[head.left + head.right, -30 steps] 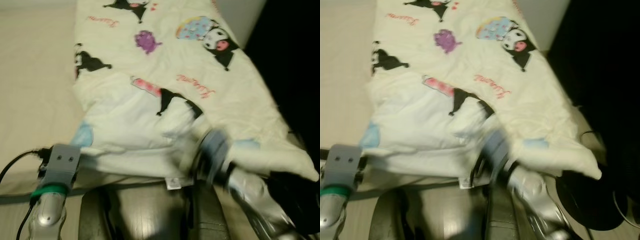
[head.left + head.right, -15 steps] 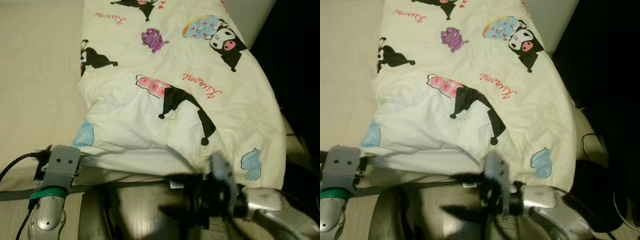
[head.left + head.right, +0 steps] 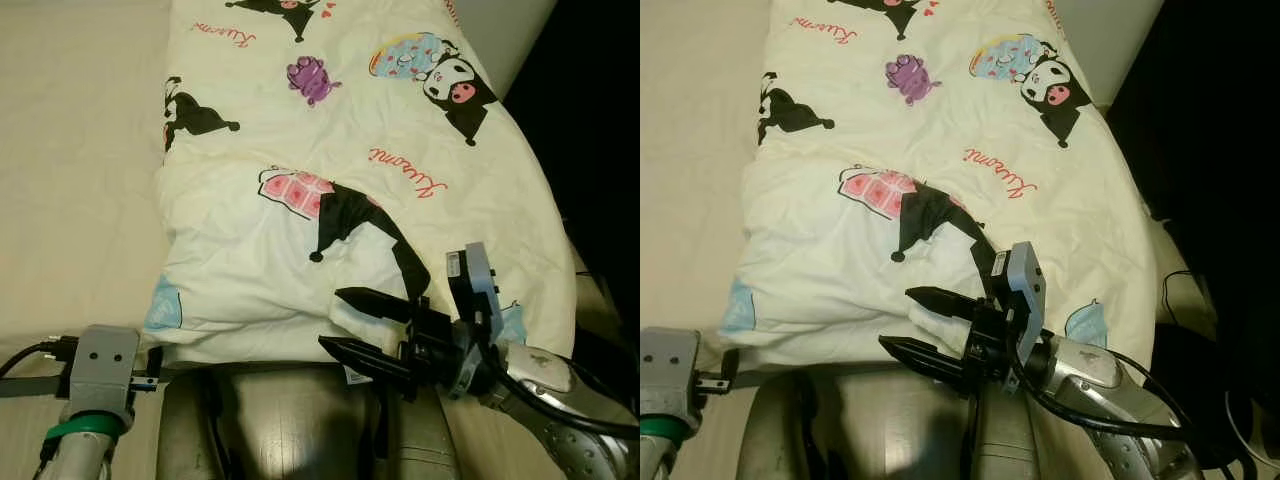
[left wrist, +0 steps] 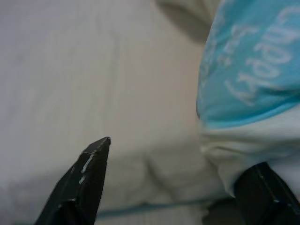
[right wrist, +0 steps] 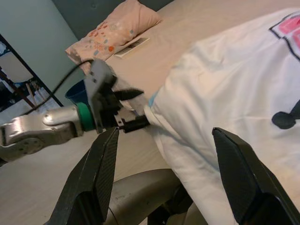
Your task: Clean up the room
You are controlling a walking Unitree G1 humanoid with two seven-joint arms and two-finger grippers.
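Hovering right gripper (image 3: 362,324), jaws wide, empty, duvet (image 3: 330,170) hem just ahead; left gripper (image 5: 127,108) jaws apart at corner; shallow pinch risks slipping.

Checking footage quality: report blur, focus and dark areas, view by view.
Eye views: sharp; blanket evenly lit, right edge black. Left wrist view: soft, close-up; left tool fingers fairly crisp. Right wrist view: right tool fingers slightly soft, background clear.

R hand (image 3: 345,322) reaches across w/ fingers spread; L hand (image 5: 125,108) low, fingers apart.
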